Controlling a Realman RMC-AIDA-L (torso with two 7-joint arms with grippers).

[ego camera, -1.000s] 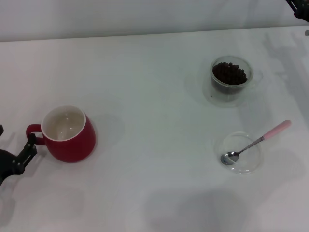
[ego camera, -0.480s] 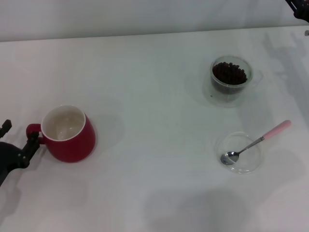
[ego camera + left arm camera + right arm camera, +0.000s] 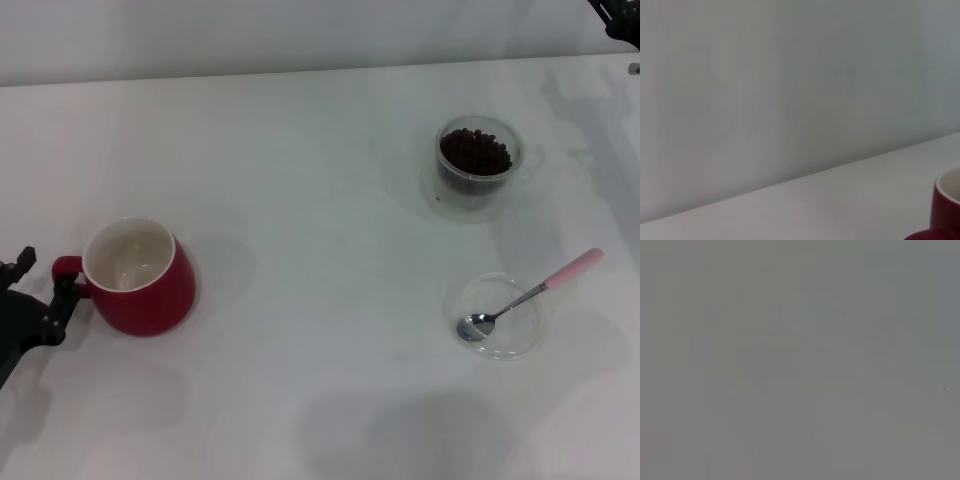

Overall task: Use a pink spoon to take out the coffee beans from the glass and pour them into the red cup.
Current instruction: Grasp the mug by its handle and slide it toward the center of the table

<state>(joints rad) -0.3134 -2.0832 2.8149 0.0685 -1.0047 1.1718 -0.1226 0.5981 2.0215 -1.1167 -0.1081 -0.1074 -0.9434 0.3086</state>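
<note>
The left gripper (image 3: 38, 290) has been brought up around the handle of the red cup (image 3: 140, 276), which has been nudged slightly left since a second ago.

At the far left, the gripper's two fingers are spread either side of the red loop handle, not yet closed, presumably so the empty cup can be steadied for pouring. Well to the right, the glass (image 3: 477, 165) is left untouched with the coffee beans (image 3: 475, 152) inside. Nearer the robot, the pink spoon (image 3: 531, 295) is rested bowl-down in a flat clear dish (image 3: 524, 338), handle outward for the right gripper (image 3: 618, 18), parked at the upper right corner, its fingers wide open.
</note>
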